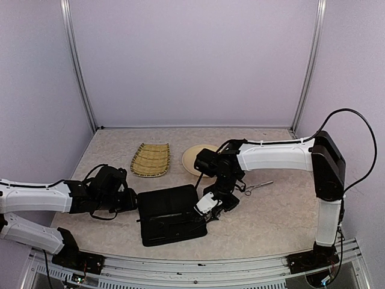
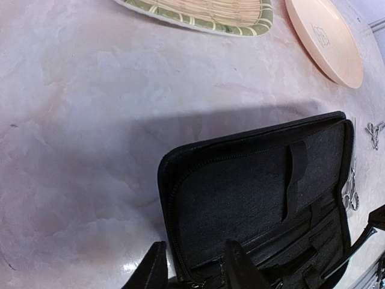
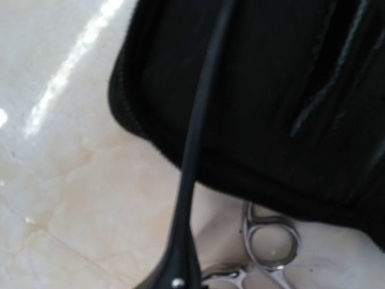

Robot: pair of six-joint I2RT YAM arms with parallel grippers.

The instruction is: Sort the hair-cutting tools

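I've got the black zip case [image 1: 171, 212] lying open flat on the table [image 1: 274, 226], near the front edge between the two arms.

L gripper [image 1: 133, 200] sits low at the case's left end. In the L wrist cam its fingers [image 2: 150, 272] are spread well apart. One is outside the zip edge and the other over the lining, with the case rim [image 2: 175, 241] running between them. It isn't clamped on anything that I can see.

R gripper [image 1: 204, 208] is down at the case's right edge, pointing nearly straight down. Its jaws are closed.

The R cam does show a thin black clip-like bar [image 3: 194, 150] rising from the bottom of frame across the case [image 3: 283, 90], with a small rivet near its base. It's prob. the same glossy bar [image 2: 360, 248] at the lower right of the L cam.

First scissors [image 2: 351, 189] lie just beside the case's right edge, on the table. Their silver finger rings [image 3: 247, 220] show in the R cam right at the case border, partly tucked under it.

Second scissors [image 1: 258, 187] lie on bare table right of the R wrist, apart from the case; they also show in the L cam [image 2: 374, 133].

Bamboo tray [image 1: 150, 160] and a beige plate [image 1: 191, 158] sit side by side behind the case, twd the back wall. Neither has tools on the parts I can see.
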